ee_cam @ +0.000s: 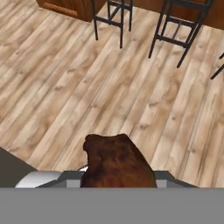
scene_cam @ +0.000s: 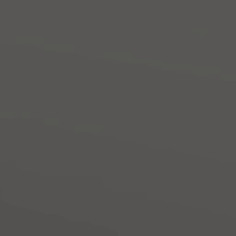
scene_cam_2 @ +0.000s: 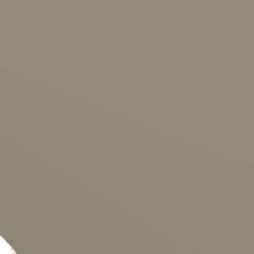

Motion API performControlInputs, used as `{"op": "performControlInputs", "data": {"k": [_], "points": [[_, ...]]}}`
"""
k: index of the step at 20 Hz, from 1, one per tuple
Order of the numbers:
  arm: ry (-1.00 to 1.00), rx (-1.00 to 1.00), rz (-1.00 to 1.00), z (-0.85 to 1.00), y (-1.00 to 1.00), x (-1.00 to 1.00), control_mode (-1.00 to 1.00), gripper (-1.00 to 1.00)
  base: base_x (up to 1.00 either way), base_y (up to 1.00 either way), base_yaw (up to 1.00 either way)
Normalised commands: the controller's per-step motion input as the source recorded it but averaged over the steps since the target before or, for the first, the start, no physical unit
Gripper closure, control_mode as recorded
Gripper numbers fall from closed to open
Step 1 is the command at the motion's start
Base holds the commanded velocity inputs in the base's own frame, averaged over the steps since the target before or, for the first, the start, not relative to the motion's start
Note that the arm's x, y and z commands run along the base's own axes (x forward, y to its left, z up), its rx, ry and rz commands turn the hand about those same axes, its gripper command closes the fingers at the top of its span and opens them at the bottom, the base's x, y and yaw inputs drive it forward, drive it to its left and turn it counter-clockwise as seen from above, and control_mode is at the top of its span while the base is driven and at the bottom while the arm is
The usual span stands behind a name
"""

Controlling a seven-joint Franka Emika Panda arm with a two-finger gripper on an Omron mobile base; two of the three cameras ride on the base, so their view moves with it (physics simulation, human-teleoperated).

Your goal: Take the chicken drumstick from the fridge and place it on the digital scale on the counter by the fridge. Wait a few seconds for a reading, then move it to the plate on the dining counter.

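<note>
Dark brown chicken drumstick, pale wood-grain floor, black stools.

Drumstick in my grip: matt brown, rough, lumpy. Floor below: light wood planks, grainy, low sheen. Stool legs: thin black metal.

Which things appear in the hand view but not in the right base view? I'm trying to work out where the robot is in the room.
Hand view: the chicken drumstick held in the gripper above a wooden plank floor, with black stool legs and a brown wood cabinet beyond.
Right base view: a plain beige-grey surface with no detail, and a sliver of the white arm at the lower left corner.
Shared: nothing I can match between them.
</note>
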Motion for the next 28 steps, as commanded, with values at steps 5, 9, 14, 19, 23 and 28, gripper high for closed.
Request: {"op": "performControlInputs", "data": {"k": [5, 9, 14, 19, 23, 28], "points": [[0.00, 0.00, 0.00, 0.00, 0.00, 0.00, 1.00, 1.00, 1.00, 0.46, -0.47], [0.00, 0.00, 0.00, 0.00, 0.00, 0.00, 1.00, 1.00, 1.00, 0.59, -0.32], [0.00, 0.00, 0.00, 0.00, 0.00, 0.00, 1.00, 1.00, 0.89, 0.82, -0.27], [0.00, 0.00, 0.00, 0.00, 0.00, 0.00, 1.00, 1.00, 0.66, 0.99, -0.17], [0.00, 0.00, 0.00, 0.00, 0.00, 0.00, 1.00, 1.00, 0.74, 0.92, -0.12], [0.00, 0.00, 0.00, 0.00, 0.00, 0.00, 1.00, 1.00, 0.97, 0.59, -0.15]]}}
